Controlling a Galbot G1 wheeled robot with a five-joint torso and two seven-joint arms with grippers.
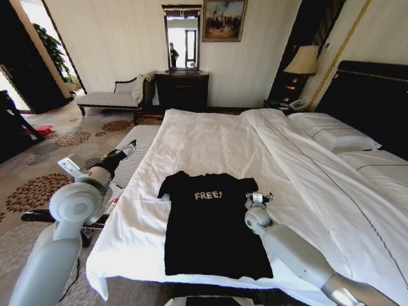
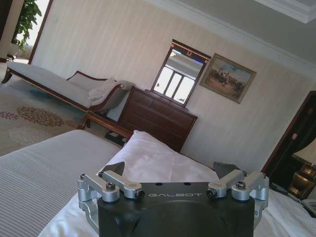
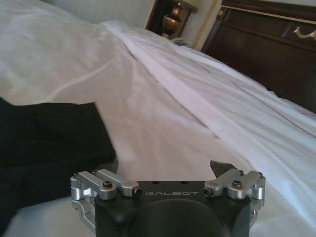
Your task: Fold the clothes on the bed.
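The black T-shirt (image 1: pixel 213 223) lay flat on the bed (image 1: pixel 210 143). Right hand (image 1: pixel 260 198) hovered spread open beside its sleeve; left hand (image 1: pixel 131 147) waited open off the bed's edge.

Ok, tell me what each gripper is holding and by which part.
Nothing is held. The right gripper is open beside the T-shirt's sleeve; the left gripper is open off the bed's side.
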